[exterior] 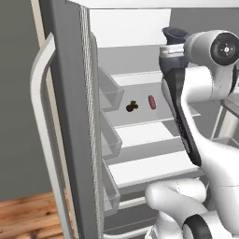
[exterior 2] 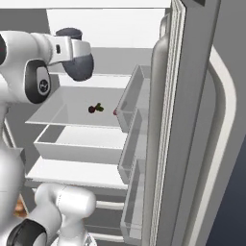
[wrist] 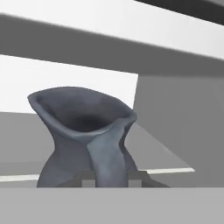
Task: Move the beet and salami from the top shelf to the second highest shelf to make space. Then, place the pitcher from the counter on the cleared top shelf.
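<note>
The dark blue-grey pitcher (wrist: 83, 131) stands upright between my fingers, with my gripper (wrist: 111, 180) shut on its side handle. In the base views the pitcher (exterior: 173, 44) (exterior 2: 78, 65) is just in front of the open fridge at the level of the top shelf (exterior: 135, 78). It does not rest on that shelf. One shelf lower, the second highest shelf (exterior: 140, 116) carries the small dark beet (exterior: 132, 106) (exterior 2: 94, 108). The pinkish-red salami (exterior: 151, 101) (exterior 2: 115, 112) lies beside the beet, half hidden by a door bin in the right base view. The counter is out of view.
The fridge door (exterior: 70, 116) stands open on the left with clear bins (exterior: 109, 93) along its inside. A second door (exterior 2: 192, 125) with bins (exterior 2: 134, 96) is open on the right. A drawer (exterior 2: 77, 144) and lower shelves (exterior: 154, 168) sit below.
</note>
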### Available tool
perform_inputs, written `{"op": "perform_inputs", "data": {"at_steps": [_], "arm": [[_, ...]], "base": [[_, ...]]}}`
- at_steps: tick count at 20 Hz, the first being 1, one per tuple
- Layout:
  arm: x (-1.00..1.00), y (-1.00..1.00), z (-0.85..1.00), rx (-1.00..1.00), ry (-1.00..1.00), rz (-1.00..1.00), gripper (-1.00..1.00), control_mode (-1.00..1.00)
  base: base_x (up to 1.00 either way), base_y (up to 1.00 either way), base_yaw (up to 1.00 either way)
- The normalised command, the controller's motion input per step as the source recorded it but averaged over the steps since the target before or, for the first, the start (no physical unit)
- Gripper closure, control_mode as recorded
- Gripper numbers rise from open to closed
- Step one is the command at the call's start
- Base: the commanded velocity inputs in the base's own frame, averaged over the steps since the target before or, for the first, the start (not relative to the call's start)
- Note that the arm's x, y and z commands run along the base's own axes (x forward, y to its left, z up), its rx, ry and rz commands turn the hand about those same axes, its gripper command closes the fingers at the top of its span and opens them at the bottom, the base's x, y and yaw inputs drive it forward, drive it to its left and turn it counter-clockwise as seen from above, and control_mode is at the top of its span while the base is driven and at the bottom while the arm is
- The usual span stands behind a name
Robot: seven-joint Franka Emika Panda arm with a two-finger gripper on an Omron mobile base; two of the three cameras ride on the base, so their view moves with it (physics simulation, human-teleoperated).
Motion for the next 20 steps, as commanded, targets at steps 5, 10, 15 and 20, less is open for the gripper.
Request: {"op": "perform_inputs", "data": {"at_steps": [5,10,15,20], "arm": [[0.45,-0.09,0.00,0.08,-0.02,0.00,1.00,-1.00],[0.52,-0.08,0.00,0.07,-0.03,0.00,1.00,-1.00],[0.66,-0.08,-0.01,0.06,0.00,0.00,1.00,-1.00],[0.69,-0.13,-0.03,0.07,0.00,0.00,1.00,-1.00]], "base": [[0.00,0.00,0.00],[0.00,0.00,0.00],[0.00,0.00,0.00],[0.00,0.00,0.00]]}}
